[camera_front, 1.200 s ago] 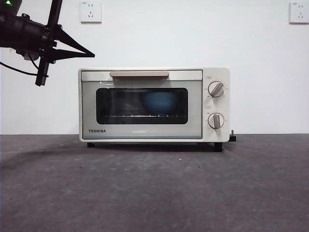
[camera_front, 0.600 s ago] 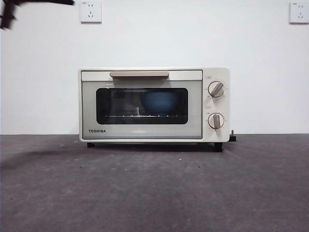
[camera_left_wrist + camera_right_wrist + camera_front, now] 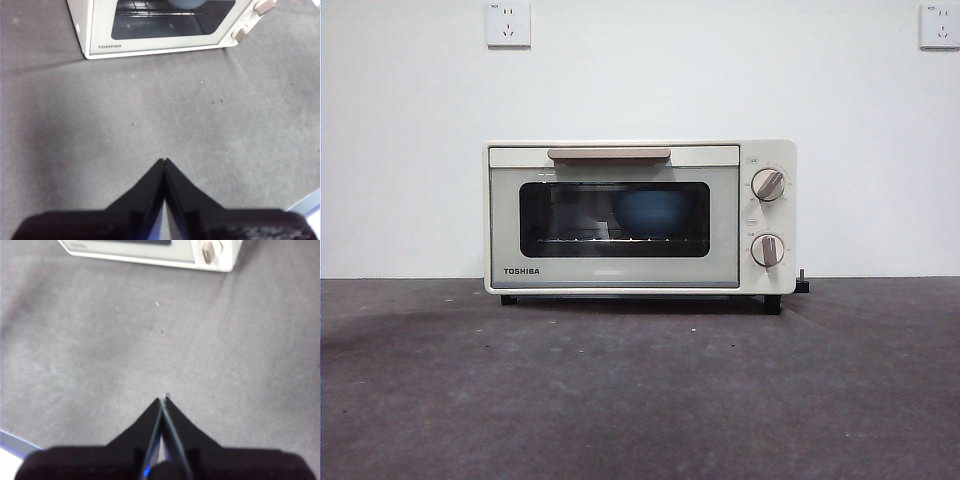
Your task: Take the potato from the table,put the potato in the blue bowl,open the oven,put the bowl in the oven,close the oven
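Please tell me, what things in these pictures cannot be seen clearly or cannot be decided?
- The potato: not visible in any view; the blue bowl shows only dimly behind the dark glass of the oven, so its contents are hidden.
- Knob markings: too small in the front view.
- Oven top and bowl: cut off by the edge in the left wrist view.
- Oven in the right wrist view: mostly cropped, blurred.

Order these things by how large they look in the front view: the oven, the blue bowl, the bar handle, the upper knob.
1. The oven, closed.
2. The bar handle, wider than the bowl but much thinner.
3. The blue bowl, seen dimly behind the door glass.
4. The upper knob; the lower knob looks equal.
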Available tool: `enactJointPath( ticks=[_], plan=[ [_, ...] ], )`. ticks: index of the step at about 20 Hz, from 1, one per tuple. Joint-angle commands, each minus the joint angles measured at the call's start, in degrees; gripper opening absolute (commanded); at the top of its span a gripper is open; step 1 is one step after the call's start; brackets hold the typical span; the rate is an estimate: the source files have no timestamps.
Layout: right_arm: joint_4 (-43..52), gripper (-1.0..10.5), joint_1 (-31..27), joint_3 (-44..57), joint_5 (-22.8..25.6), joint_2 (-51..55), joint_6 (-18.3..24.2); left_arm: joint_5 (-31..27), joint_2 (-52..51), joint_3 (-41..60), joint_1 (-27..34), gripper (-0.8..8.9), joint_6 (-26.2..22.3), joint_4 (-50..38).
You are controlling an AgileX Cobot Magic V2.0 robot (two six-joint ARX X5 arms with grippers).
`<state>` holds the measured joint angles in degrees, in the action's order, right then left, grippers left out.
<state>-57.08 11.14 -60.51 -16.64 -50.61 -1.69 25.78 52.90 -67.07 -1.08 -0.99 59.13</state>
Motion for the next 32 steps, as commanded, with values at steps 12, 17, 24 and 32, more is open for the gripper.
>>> enactJointPath(
  ticks=[12,17,24,32],
  plan=[
    [0.5,0.0,-0.1,0.6,9.2,-10.4,0.4,-3.3,-5.9,6.9,-0.5,-0.04,-18.2,-21.3],
    [0.7,0.0,-0.1,0.6,10.8,-10.4,0.4,-7.5,-25.7,36.3,-0.5,-0.04,-17.4,-53.5],
    [0.8,0.0,-0.1,0.6,11.1,-10.4,0.4,-30.2,-50.3,60.1,0.1,-0.04,-4.6,-61.0],
    [1.4,0.0,-0.1,0.6,11.1,-10.4,0.4,-30.2,-52.7,63.2,1.7,-0.04,-1.7,-51.4]
  ],
)
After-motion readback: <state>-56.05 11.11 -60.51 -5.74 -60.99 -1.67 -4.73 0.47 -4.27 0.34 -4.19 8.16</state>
